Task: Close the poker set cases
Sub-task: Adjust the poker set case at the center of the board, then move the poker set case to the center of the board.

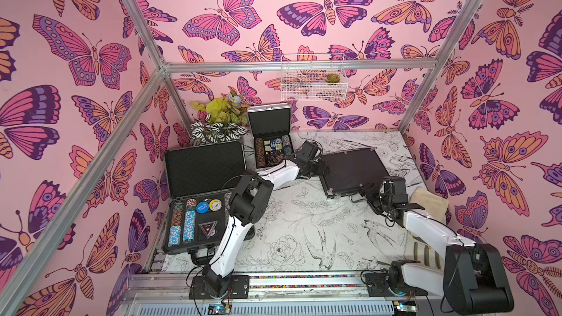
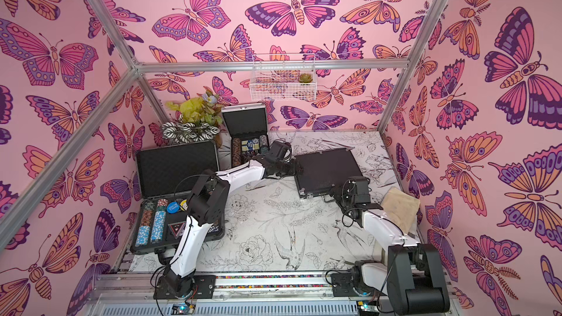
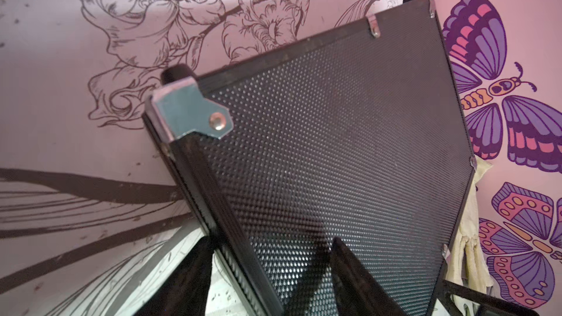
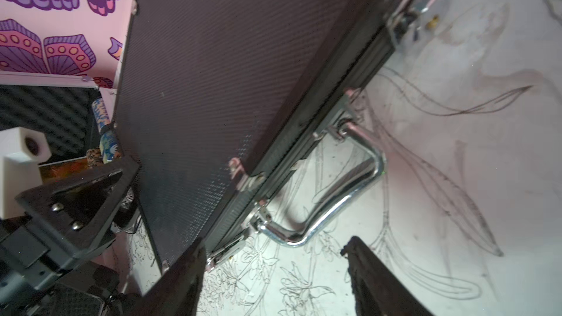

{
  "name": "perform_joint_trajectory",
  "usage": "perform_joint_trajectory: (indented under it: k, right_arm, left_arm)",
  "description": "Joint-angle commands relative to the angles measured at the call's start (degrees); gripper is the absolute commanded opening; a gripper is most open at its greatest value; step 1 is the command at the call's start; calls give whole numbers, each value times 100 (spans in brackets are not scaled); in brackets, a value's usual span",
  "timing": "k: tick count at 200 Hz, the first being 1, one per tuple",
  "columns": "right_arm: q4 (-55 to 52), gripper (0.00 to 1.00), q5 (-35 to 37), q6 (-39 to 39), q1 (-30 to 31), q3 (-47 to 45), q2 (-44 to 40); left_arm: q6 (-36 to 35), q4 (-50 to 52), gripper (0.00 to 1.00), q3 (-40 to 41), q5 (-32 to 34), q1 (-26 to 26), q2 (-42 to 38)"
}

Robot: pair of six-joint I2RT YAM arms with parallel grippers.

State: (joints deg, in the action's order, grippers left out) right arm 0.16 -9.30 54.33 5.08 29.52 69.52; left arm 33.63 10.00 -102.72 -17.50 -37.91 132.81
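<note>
Right gripper (image 4: 273,246) spread, empty, at chrome handle (image 4: 349,208) of medium black silver-trimmed case (image 1: 352,171), lid down, on counter (image 1: 304,223), far right. Left gripper (image 3: 270,241) spread, straddling its side edge; presumably both placed to seat the lid. 2 open: large black ribbed case (image 1: 203,171), small silver aluminium case (image 1: 269,123).

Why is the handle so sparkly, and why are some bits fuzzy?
Right wrist view: the chrome handle glints with bright glare, and the far latch is blurred. Left wrist view: the closed case shows sharp dots, but the left gripper is a dark, soft blur.
</note>
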Motion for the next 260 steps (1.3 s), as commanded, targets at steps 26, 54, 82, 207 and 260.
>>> perform_joint_trajectory:
  k: [26, 54, 82, 207, 260]
  right_arm:
    - [860, 75, 600, 738, 248, 120, 447]
    - [1331, 74, 696, 1031, 358, 188, 902]
    - [1710, 74, 1051, 1324, 670, 318, 1276]
    - [2737, 69, 2342, 2131, 796, 742, 2968]
    - [2723, 67, 2118, 1995, 685, 1472, 3610]
  left_arm:
    - [-268, 144, 61, 560, -11, 46, -315]
    - [-415, 147, 61, 1258, 352, 41, -1083]
    - [-427, 213, 61, 1834, 836, 55, -1798]
    - [-384, 245, 61, 3270, 1264, 143, -3380]
    - [-322, 247, 61, 3395, 1292, 157, -3514]
